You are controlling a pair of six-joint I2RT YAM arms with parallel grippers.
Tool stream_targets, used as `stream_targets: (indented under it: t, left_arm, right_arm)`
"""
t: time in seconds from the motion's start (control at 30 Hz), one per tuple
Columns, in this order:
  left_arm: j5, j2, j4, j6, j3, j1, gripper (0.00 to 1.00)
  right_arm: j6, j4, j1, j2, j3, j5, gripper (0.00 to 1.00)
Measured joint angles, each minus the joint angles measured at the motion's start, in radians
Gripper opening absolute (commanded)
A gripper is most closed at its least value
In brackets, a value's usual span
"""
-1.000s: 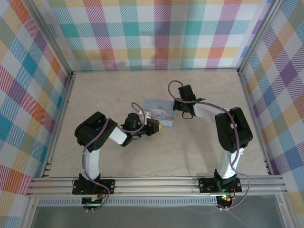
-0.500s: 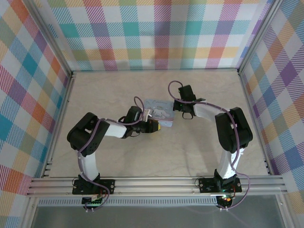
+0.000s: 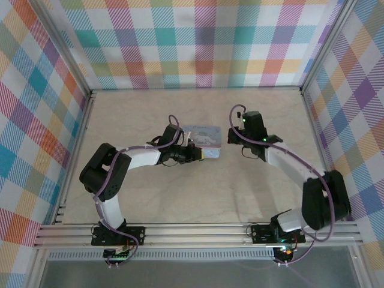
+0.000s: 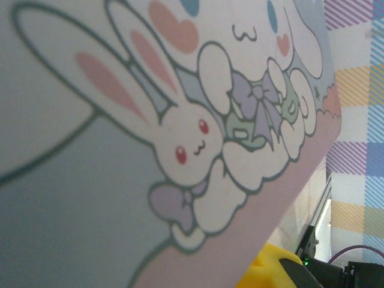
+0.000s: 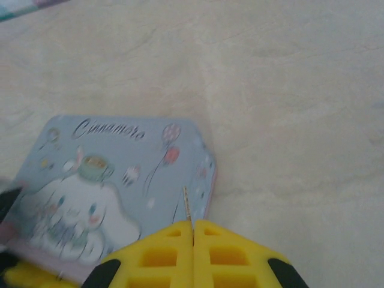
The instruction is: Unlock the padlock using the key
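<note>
Pinching the key point(image 5: 187, 207), right jaws hover beside the tin point(image 5: 120, 174) over bare table point(image 5: 288, 108); left jaws are shut on the tin's edge.

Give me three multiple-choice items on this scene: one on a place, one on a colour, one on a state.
1. Where is the right pincer relative to the tin?
A) by its right edge
B) far off at the back wall
C) down by the arm bases

2. What colour are the right pincer's fingers?
A) red
B) yellow
C) green

3. What state is the right pincer in?
A) wide open
B) shut on the tin
C) shut on the key

Answers:
1 A, since the right wrist view has its tips at the tin's right edge.
2 B, since both fingers are yellow in that view.
3 C, since the fingers meet with a thin metal key sticking out between them.
</note>
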Motion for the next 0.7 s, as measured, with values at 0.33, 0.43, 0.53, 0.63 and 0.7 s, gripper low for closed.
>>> stream_targets:
  t: [0.33, 0.43, 0.53, 0.63, 0.7]
  left_arm:
    - [-0.025, 0.009, 0.034, -0.134, 0.042, -0.019, 0.07]
    - [-0.032, 0.030, 0.056, -0.163, 0.064, -0.027, 0.08]
    - [-0.036, 0.046, 0.080, -0.189, 0.069, -0.032, 0.08]
    - [-0.044, 0.061, 0.098, -0.212, 0.073, -0.035, 0.08]
    - [-0.049, 0.069, 0.103, -0.220, 0.074, -0.035, 0.08]
  right_arm:
    - [0.130, 0.092, -0.033, -0.343, -0.237, -0.251, 0.00]
    - [0.181, 0.148, -0.041, -0.386, -0.286, -0.331, 0.00]
    - [0.230, 0.193, -0.041, -0.414, -0.320, -0.404, 0.00]
    - [0.274, 0.235, -0.043, -0.444, -0.336, -0.465, 0.00]
    - [0.296, 0.254, -0.046, -0.474, -0.343, -0.494, 0.00]
